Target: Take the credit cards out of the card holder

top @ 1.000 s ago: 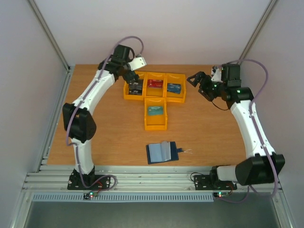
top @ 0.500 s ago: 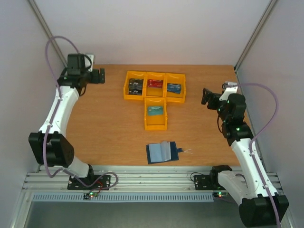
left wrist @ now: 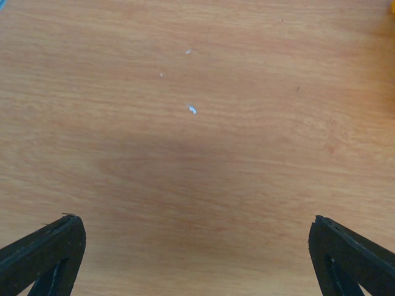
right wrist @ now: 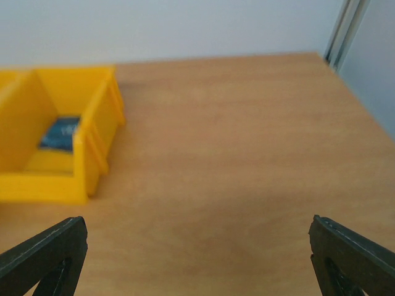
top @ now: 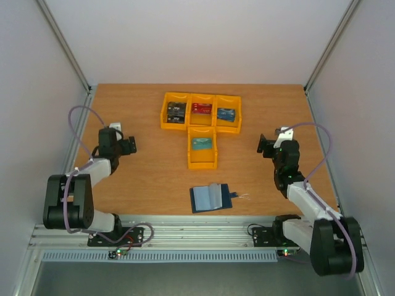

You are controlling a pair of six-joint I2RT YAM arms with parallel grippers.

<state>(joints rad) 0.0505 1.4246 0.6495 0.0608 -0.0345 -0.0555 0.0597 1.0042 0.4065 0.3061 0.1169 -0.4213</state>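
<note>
The holder (top: 211, 198) lies open and flat on the table (top: 148, 179). Its pale inside faces up, and the clear sleeves stand up a little in its middle. Its tab points to the right. I cannot tell if something is inside the sleeves. Just right of the tab lies a thin pale thing, too small to name.

Beyond the holder, on the side away from the arm bases, stand four yellow bins (top: 228, 127). Three of them make a row, and the fourth touches the middle one on the side toward the holder. The cards (top: 201, 109) lie one in each bin, but two in the left bin of the row. In the row they are two dark ones, a red and a blue one from left to right, and a teal one lies in the bin nearest to the holder.

The left gripper (top: 131, 145) is well apart from the holder, to its left and somewhat beyond it. Its jaws are spread wide and hold nothing. Its wrist view shows only bare wood with a few pale specks between the fingers (left wrist: 43, 256).

The right gripper (top: 264, 145) is to the right of the holder and a little beyond it, also apart from it. Its jaws are spread wide too, and empty. Its wrist view shows one bin to the left with the blue card (right wrist: 60, 134) inside.
</note>
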